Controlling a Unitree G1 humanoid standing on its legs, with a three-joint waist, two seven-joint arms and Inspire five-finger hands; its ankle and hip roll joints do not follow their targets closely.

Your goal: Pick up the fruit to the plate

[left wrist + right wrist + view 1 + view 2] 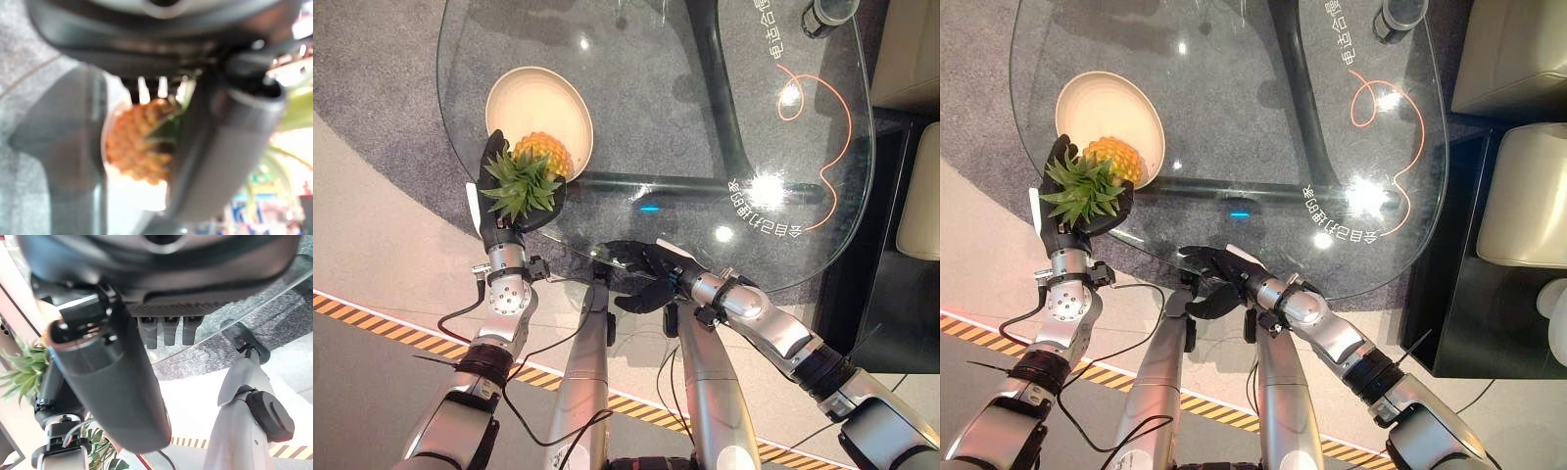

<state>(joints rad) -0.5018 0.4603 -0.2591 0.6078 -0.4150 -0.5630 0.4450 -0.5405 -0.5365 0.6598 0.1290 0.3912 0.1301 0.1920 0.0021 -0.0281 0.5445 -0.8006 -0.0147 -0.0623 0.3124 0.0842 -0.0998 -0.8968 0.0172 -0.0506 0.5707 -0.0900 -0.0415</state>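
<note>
The left hand (514, 211) has its fingers curled round the pineapple (540, 157), whose yellow body overhangs the near rim of the plate (524, 103) while its green crown points back away from the plate toward the robot. The right hand (646, 274) rests loosely open at the glass table (705, 117) edge, well apart from the plate, so the left is the nearer.

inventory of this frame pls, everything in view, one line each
pineapple: 1, orange with green leafy crown, held at the plate's near rim
plate: 1, cream, left part of the table
glass table: 1, clear top with white print and an orange line
dark cylinder: 1, far right edge of the table, cannot tell what it is
left hand: 1, dark, curled round the pineapple
right hand: 1, dark, at the table's near edge, holding nothing, fingers relaxed
</note>
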